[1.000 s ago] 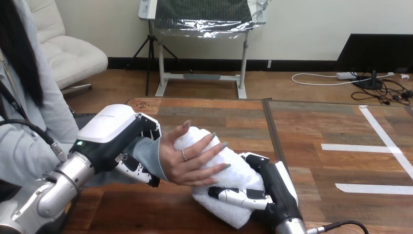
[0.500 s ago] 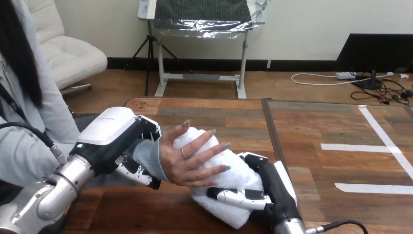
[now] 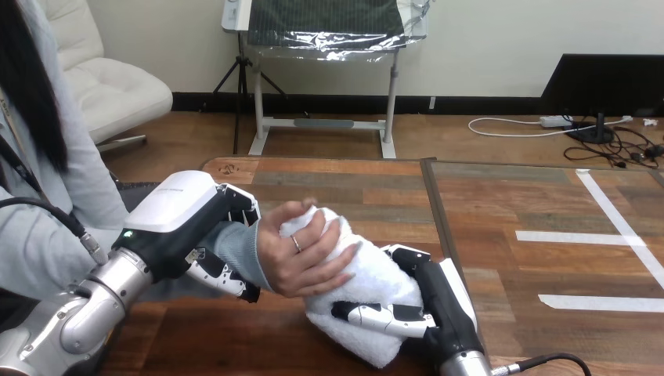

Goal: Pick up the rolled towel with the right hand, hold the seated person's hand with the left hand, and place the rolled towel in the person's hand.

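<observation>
**Towel held by robot and person together over the bench**

The wooden bench (image 3: 509,196) runs across the lower half of the head view, with strips of white tape on its right part. The robot's left arm (image 3: 78,313), silver at the forearm, comes in from the lower left corner. Its left hand (image 3: 184,215) is closed round the person's wrist at the grey sleeve cuff (image 3: 239,251), with fingers showing above and below it.

The rolled towel (image 3: 376,278), white and thick, lies slanted near the middle of the bench's near part, its lower end towards the robot. The right hand (image 3: 438,301) comes up from the bottom edge and grips the towel's right side, one finger (image 3: 380,315) laid across the near face of the roll.

The person's hand (image 3: 301,254) reaches in from the left and rests on the towel's upper end, fingers curled over the roll. Both the right hand and the person's hand are on the towel.
</observation>
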`<state>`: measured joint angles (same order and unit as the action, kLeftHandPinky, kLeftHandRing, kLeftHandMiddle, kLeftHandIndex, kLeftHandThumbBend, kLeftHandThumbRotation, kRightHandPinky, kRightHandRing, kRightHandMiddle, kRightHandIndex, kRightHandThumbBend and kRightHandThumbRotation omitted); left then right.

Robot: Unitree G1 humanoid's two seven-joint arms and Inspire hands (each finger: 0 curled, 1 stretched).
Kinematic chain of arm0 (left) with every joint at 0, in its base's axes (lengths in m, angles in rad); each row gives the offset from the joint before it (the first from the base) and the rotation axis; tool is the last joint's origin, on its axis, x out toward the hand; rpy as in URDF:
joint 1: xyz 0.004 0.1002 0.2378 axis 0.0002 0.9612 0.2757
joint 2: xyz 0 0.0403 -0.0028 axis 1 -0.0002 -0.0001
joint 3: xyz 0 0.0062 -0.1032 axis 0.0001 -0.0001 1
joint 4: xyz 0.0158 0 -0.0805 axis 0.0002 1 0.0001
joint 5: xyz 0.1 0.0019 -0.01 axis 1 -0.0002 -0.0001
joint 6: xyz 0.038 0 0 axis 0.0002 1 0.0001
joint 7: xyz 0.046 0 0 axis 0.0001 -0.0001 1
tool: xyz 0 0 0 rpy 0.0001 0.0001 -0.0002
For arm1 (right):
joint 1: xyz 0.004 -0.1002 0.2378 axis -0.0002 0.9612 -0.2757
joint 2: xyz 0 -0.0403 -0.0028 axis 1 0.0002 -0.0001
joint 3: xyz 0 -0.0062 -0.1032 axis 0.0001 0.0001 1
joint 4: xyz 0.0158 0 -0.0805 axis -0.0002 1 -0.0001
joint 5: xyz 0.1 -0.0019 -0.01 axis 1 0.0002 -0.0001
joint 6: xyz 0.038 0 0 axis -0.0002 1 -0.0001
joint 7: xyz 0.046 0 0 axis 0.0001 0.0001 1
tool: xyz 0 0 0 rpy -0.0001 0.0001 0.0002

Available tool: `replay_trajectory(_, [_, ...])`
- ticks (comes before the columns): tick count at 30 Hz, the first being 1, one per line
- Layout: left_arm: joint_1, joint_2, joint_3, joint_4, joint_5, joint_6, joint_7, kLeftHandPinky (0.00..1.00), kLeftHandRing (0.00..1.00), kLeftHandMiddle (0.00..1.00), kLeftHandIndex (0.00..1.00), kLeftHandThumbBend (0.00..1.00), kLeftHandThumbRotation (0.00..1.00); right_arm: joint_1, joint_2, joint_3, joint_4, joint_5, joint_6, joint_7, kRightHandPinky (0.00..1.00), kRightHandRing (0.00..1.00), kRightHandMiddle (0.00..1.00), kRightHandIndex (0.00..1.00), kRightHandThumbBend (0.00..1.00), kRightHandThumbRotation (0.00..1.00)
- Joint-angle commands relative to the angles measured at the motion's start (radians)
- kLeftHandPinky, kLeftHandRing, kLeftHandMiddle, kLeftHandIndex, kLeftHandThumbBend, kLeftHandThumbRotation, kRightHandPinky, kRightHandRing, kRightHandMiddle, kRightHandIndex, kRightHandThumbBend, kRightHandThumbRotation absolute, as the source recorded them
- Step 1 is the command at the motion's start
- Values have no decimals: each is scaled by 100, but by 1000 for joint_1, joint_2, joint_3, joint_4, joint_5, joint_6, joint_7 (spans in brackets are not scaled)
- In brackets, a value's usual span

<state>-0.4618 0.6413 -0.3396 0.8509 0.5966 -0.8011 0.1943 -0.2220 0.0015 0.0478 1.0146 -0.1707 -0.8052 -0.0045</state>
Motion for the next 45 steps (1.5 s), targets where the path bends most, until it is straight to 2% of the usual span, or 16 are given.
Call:
replay_trajectory(1, [-28,-21,27,-57,-20,-7,6,29,33,38,39,100,7,-52,25,30,-20,-13,-38,5,22,28,38,46,67,0])
replay_trajectory(7, [-24,-23,29,-55,-23,2,-2,30,34,39,40,100,7,-52,20,33,-26,-18,-29,-10,22,28,38,46,67,0])
replay_trajectory(27, [-19,-23,30,-51,-28,15,-23,32,36,41,42,99,10,-56,12,26,-24,1,-14,-9,27,33,44,47,67,0])
replay_trajectory(37, [-18,-24,32,-47,-42,3,-37,34,37,42,43,99,10,-60,3,30,-21,-15,-10,-26,27,33,43,47,68,0])
replay_trajectory(45, [-16,-22,31,-50,-41,-1,-37,36,38,43,44,99,10,-61,-5,38,-21,-38,-2,-53,29,35,45,50,73,0])
